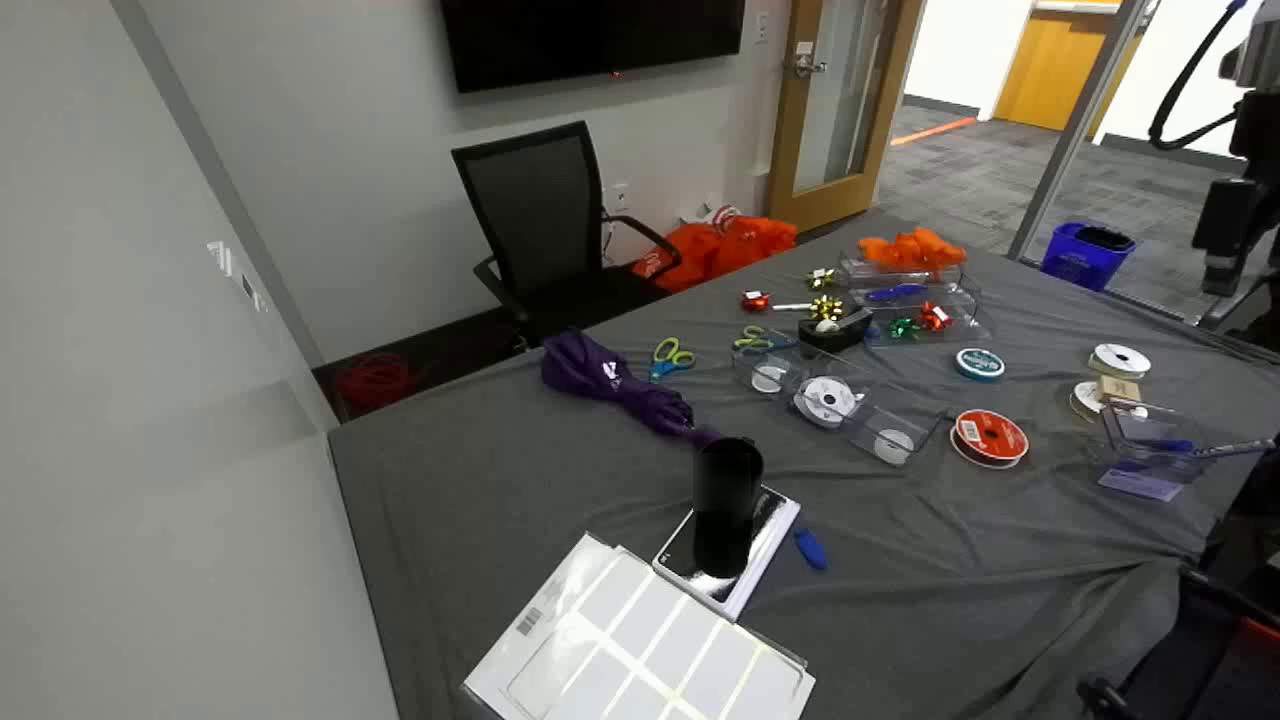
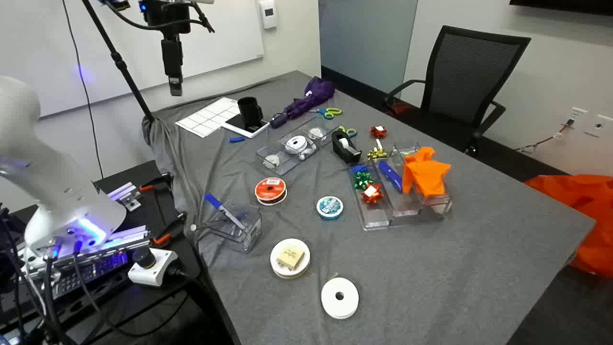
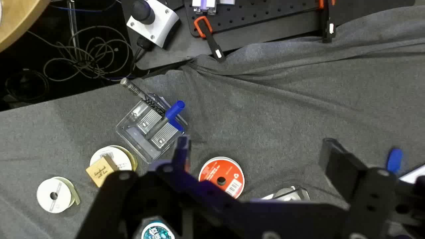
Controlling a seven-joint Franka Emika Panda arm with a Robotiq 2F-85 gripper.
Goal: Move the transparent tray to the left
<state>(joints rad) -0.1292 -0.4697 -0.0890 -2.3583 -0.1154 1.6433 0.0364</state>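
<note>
Three transparent trays lie on the grey cloth, and I cannot tell which one the task means. A long tray [image 1: 868, 432] [image 2: 289, 164] holds white ribbon rolls; only its corner [image 3: 302, 192] shows in the wrist view. A larger tray [image 1: 972, 328] [image 2: 378, 223] holds bows, a blue object and orange cloth. A small tray [image 1: 1128, 428] [image 2: 250, 238] [image 3: 141, 136] holds a blue-capped marker and a grey pen. My gripper [image 1: 1220, 275] [image 2: 175, 88] [image 3: 257, 144] hangs high above the table, touching nothing. Its fingers are wide apart and empty in the wrist view.
A red ribbon spool [image 1: 988, 438] [image 2: 271, 190] [image 3: 221, 177] and a teal spool [image 1: 979, 363] [image 2: 330, 207] lie between the trays. A black tape dispenser [image 2: 346, 147] stands beside the long tray. A black mug [image 2: 250, 111] stands on a white box near a purple umbrella [image 2: 311, 98].
</note>
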